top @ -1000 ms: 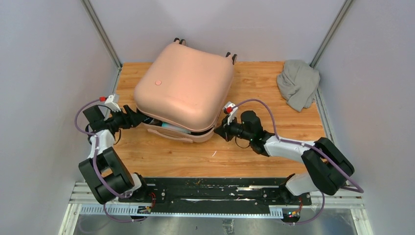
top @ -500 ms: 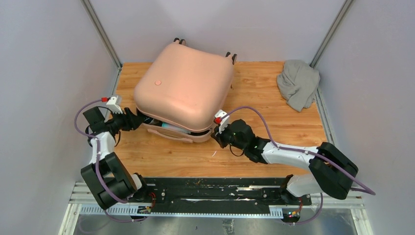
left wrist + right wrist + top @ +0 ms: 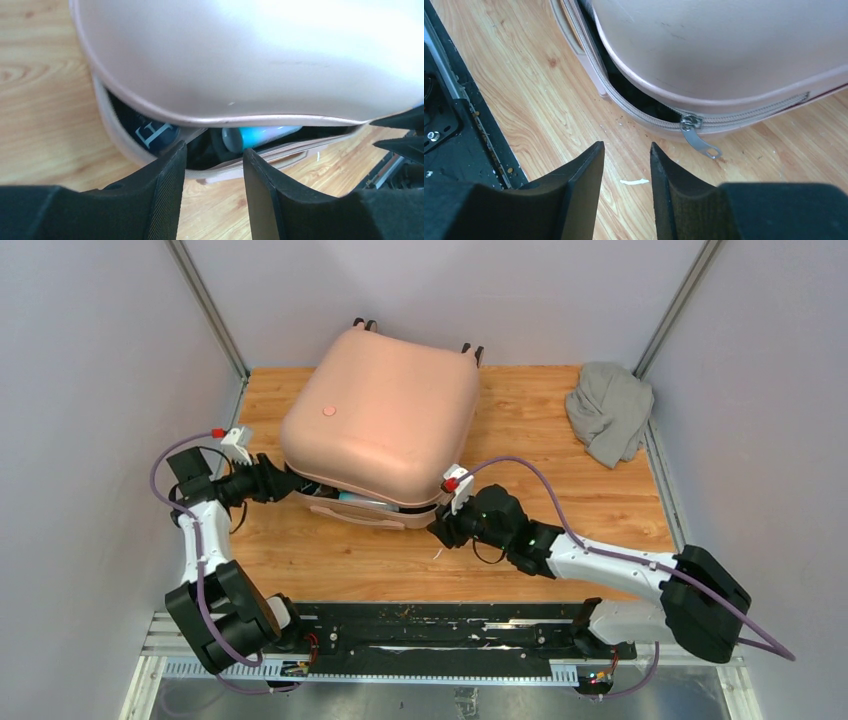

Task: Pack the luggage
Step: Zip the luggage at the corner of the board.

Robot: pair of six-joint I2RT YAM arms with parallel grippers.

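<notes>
Luggage (image 3: 380, 415) ajar (zipper pull (image 3: 698, 136) loose)

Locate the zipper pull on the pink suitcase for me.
Right wrist view: the zipper pull dangles from the zip track on the luggage, at its near right corner, just ahead and right of the open right gripper.

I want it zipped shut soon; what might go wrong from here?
The blue container sits at the open seam of the luggage, so the zipper may jam against it. The zipper pull lies beyond the fingertips of the open right gripper; closing now would likely grab nothing.
</notes>
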